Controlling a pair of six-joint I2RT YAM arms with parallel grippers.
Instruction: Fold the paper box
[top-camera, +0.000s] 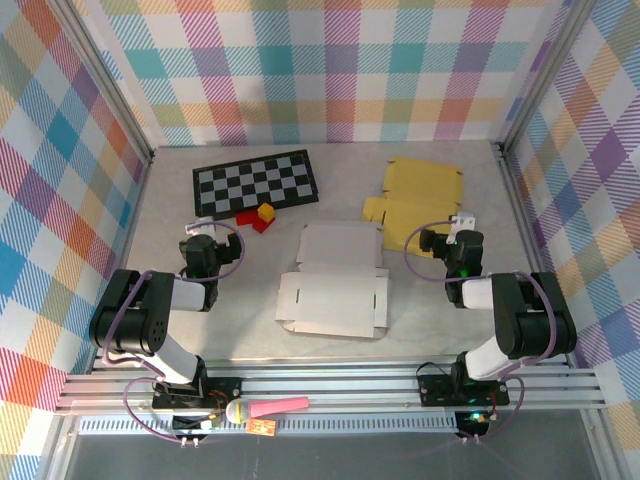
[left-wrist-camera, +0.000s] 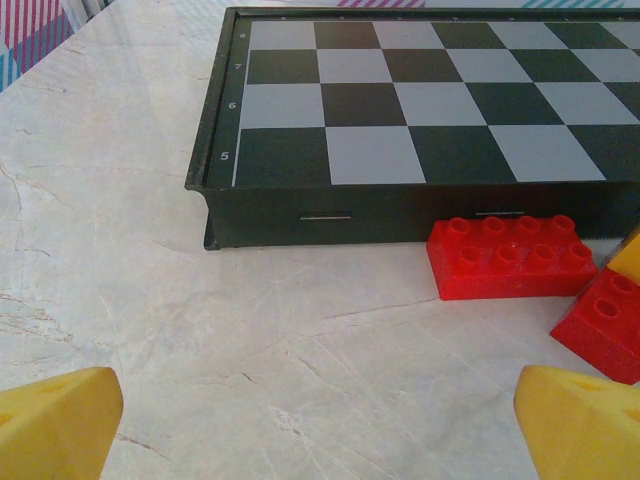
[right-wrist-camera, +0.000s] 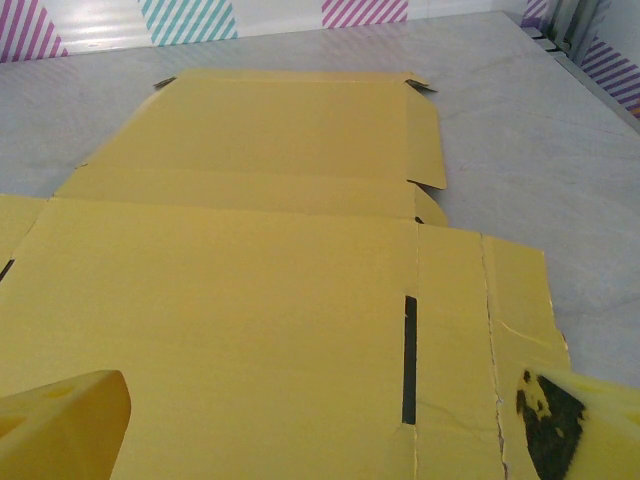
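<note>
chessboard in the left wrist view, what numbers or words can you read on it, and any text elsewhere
"7" on the chessboard left border.
"6" on the same border, nearer the camera.
"5" on the same border, nearest the camera.
A mark beyond the "7" is too small to read.
No text shows on the red brick, the yellow cardboard or the white paper box.

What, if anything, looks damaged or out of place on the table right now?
The flat yellow box blank has a ragged, cracked-looking crease down one end flap, seen from the right wrist; it may be torn. The chessboard and red bricks beside it seem unrelated to folding. The white blank lies flat.
</note>
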